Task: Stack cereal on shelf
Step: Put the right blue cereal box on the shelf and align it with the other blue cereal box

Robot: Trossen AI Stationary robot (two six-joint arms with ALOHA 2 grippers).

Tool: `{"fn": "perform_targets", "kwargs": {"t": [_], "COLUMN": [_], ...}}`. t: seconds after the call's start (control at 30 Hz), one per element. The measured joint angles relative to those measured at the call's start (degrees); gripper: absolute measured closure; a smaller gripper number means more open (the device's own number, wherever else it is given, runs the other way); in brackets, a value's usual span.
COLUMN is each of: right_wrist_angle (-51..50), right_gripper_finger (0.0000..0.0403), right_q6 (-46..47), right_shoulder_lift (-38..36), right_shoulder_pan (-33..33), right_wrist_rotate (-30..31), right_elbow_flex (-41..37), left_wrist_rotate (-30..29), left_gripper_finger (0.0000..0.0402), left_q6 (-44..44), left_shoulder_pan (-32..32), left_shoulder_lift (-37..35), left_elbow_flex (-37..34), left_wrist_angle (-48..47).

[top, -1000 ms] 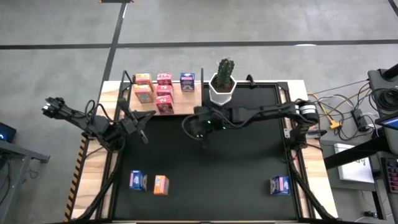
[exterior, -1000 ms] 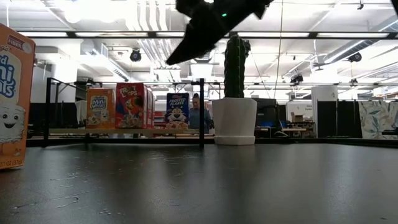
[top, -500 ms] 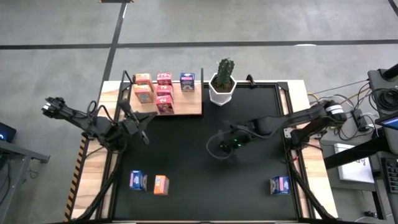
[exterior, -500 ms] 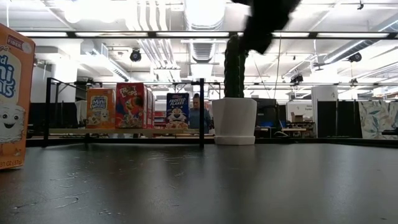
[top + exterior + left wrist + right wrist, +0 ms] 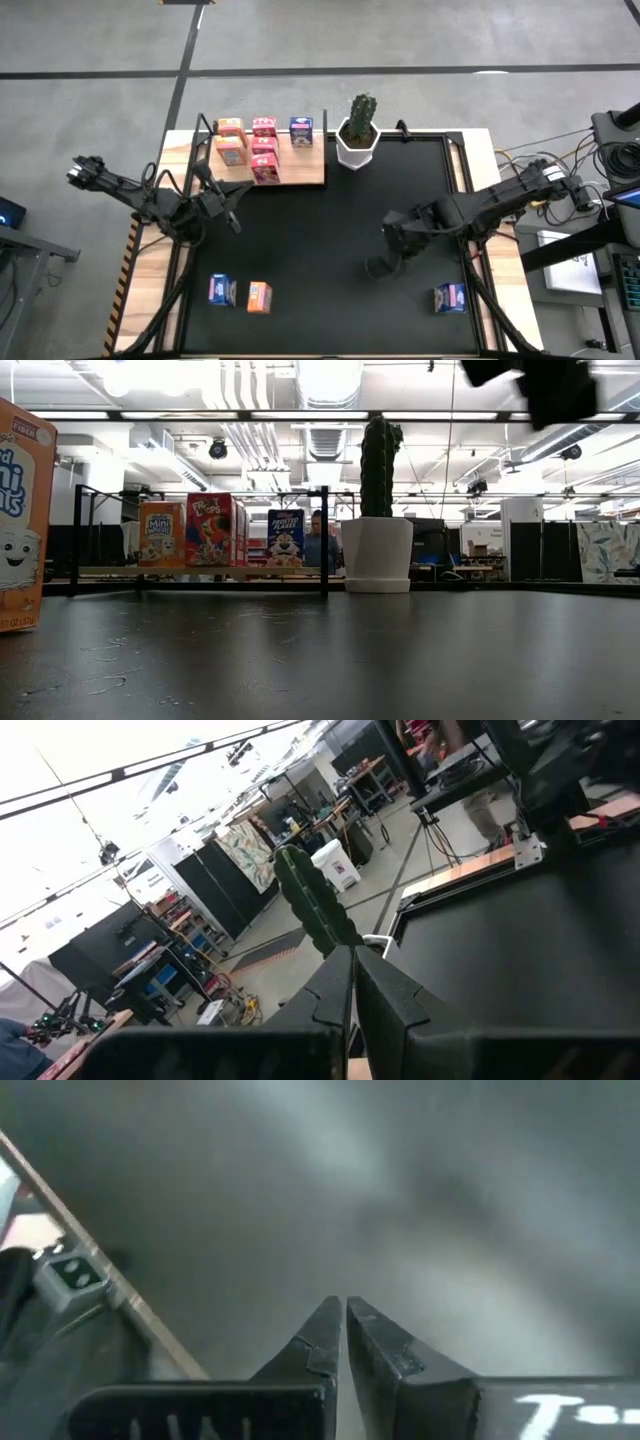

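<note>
Fingers of my right gripper [image 5: 392, 237] sit pressed together, empty, right of centre. The nearest cereal, a blue box [image 5: 449, 297], lies lower right; I should spread wide above it, then square up before descending.

Right gripper [image 5: 392, 236] hovering with fingers pressed together and empty, its arm bent, elbow raised behind it, left gripper [image 5: 232, 190] closed too, arm folded, waiting

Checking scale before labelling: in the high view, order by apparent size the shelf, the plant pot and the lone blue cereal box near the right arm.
1. shelf
2. plant pot
3. blue cereal box
</note>
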Motion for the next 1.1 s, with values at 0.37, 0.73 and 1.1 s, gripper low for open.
{"fn": "perform_targets", "kwargs": {"t": [0.37,0.73,1.1], "right_wrist_angle": [-10.1,-15.7,-16.4], "right_gripper_finger": [0.0392,0.0392,0.0279], "right_q6": [36.5,57.6,65.4], "right_shoulder_lift": [-0.3,-1.3,-1.0], "right_shoulder_pan": [14.9,28.4,32.3], "right_wrist_rotate": [-7.9,-6.8,-6.4], "right_elbow_flex": [1.5,1.5,0.6], "left_wrist_rotate": [0.0,0.0,0.0], "left_gripper_finger": [0.0402,0.0402,0.0402], "left_q6": [-0.7,-0.9,-0.9], "left_shoulder_pan": [0.0,0.0,0.0], "left_shoulder_lift": [0.2,1.7,2.1], "left_elbow_flex": [0.0,0.0,0.0], "left_wrist_angle": [0.0,0.0,0.0]}}
